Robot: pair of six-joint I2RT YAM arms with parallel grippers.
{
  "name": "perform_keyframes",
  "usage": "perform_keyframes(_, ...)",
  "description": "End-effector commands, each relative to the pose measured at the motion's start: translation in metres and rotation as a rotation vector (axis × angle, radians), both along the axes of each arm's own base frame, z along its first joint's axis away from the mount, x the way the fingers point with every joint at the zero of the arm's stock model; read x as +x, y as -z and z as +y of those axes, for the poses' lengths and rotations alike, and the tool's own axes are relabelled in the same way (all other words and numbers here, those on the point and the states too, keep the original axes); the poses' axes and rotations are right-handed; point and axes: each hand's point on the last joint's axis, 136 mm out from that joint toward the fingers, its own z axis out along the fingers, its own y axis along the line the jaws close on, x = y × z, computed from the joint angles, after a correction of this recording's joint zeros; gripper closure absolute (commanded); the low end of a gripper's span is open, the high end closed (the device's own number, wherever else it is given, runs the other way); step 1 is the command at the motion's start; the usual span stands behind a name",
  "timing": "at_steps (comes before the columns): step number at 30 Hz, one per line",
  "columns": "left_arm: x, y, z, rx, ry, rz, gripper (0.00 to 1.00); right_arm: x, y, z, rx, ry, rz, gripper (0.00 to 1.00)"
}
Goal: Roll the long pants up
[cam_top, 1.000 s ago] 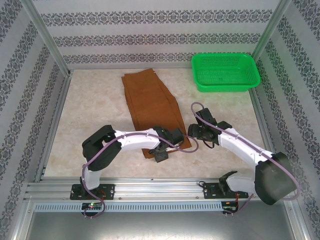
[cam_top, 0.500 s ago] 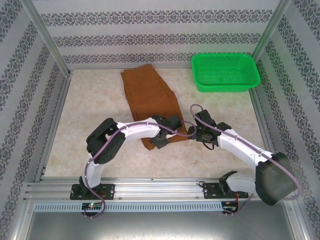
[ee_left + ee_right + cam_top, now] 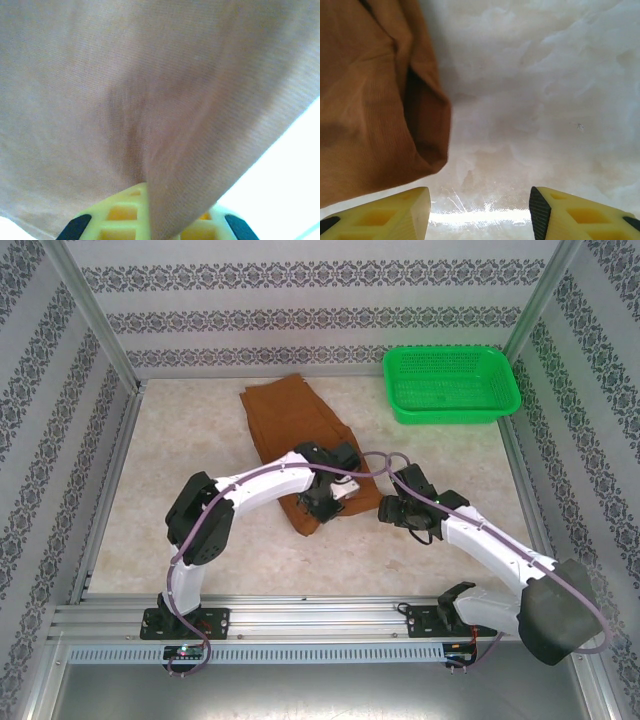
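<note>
Right gripper [image 3: 397,511] sits low over the table [image 3: 180,470] with its jaws wide and nothing between them. In its wrist view the near end of the pants [image 3: 370,100] lies just beyond the left finger, close to it; I cannot tell whether they touch. Left gripper [image 3: 325,498] is on that same near end, and its wrist view shows a fold of cloth [image 3: 150,100] running down between closed fingers, so it looks clamped on the pants. From there the pants [image 3: 300,425] stretch away and slightly leftward toward the back wall. Rolling therefore runs away from the arms, and the right gripper would need to shift left to join. A basket [image 3: 452,350] stands far right, well apart.
</note>
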Motion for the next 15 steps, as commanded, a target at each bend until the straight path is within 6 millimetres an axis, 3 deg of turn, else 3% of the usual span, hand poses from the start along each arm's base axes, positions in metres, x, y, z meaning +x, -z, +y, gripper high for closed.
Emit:
perform_keyframes(1, -0.028, -0.039, -0.009, -0.107, -0.065, 0.195, 0.94, -0.001, -0.006, 0.004, 0.021, -0.008, -0.009, 0.43)
perform_keyframes(7, -0.04, -0.065, -0.039, -0.29, -0.104, 0.369, 0.95, 0.003, -0.017, 0.012, 0.066, -0.018, -0.04, 0.44)
perform_keyframes(15, -0.063, -0.077, -0.05, -0.378, -0.117, 0.522, 0.96, 0.005, -0.041, 0.021, 0.123, -0.037, -0.084, 0.44)
